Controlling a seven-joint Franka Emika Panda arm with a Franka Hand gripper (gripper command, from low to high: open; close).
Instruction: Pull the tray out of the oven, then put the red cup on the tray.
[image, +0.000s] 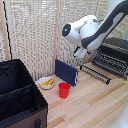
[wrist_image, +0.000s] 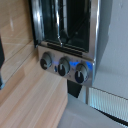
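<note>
Red cup (image: 64, 90) — well below fingers (image: 80, 53)

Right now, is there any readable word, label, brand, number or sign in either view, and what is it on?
None can be read.
Toaster oven: any markings around its three knobs are too blurred to tell.
Red cup, dark-blue panel, black fabric bin: no text visible.
</note>
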